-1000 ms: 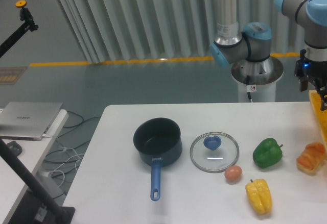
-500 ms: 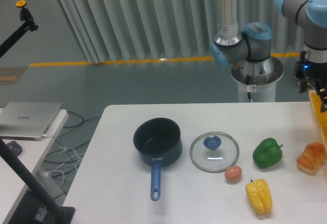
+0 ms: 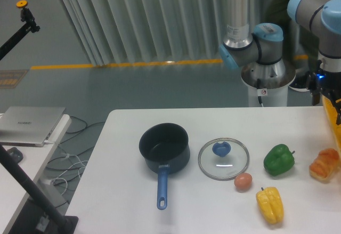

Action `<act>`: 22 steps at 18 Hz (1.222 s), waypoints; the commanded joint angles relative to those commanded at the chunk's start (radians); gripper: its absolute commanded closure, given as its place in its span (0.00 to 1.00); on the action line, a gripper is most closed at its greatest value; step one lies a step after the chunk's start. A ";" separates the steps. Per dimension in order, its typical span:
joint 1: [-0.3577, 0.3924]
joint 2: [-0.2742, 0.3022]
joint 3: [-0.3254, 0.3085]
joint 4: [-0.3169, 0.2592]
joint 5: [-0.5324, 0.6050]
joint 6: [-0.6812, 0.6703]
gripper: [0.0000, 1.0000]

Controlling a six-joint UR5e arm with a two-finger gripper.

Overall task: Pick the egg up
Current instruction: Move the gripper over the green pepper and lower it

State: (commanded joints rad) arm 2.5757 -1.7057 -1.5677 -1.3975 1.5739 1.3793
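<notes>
Gripper (image 3: 332,96) hung at the far right edge of the view, above the table's (image 3: 122,191) right side, partly cut off by the frame; whether its fingers were apart or together could not be told. The egg (image 3: 243,181) lay on the table well to the gripper's left and nearer the camera, untouched, just beside the front rim of a glass lid (image 3: 224,159) with a blue knob. A yellow pepper (image 3: 270,204) sat close by the egg on the gripper's side, nearer the camera. A green pepper (image 3: 279,159) stood between egg and gripper. An orange-brown bread-like lump (image 3: 324,164) lay almost under the gripper. A dark saucepan (image 3: 164,148), blue-handled, stood beyond the lid, farthest from the gripper.
</notes>
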 joint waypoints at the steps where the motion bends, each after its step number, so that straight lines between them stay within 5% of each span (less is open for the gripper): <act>1: -0.012 -0.009 0.003 0.017 0.002 -0.025 0.00; 11: -0.104 -0.063 -0.001 0.072 0.012 -0.163 0.00; 17: -0.224 -0.107 -0.006 0.081 0.012 -0.426 0.00; 22: -0.288 -0.150 -0.038 0.160 0.012 -0.595 0.01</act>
State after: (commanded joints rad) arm 2.2872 -1.8561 -1.6060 -1.2380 1.5861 0.7840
